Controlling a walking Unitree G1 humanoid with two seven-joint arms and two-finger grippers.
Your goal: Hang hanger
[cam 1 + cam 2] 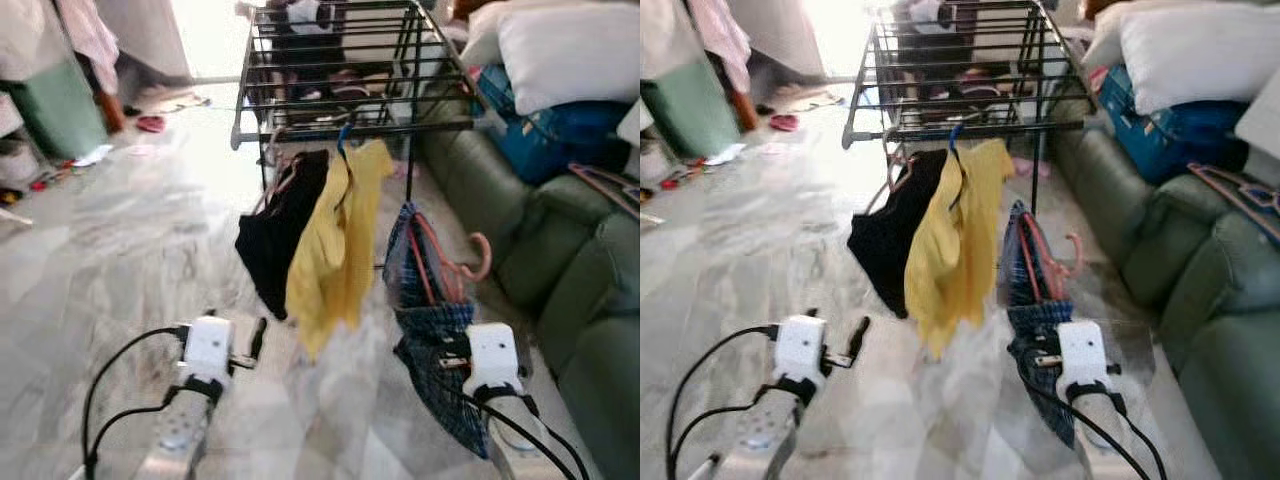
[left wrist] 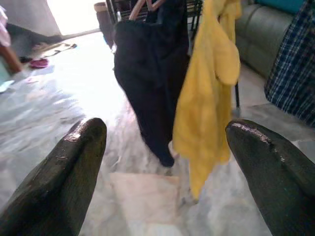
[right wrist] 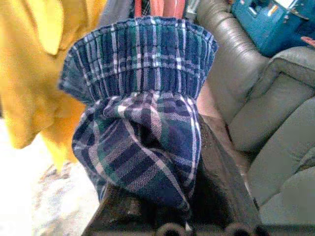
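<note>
Gripping soft plaid garment [image 3: 142, 123] w/ pink hanger [image 1: 455, 262], right gripper [image 3: 197, 196].

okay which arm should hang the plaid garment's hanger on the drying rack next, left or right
Right, probably. The right gripper is shut on the plaid garment, whose pink hanger hook points up below the drying rack bar. The left gripper is open and holds nothing, facing the black garment and yellow garment.
</note>
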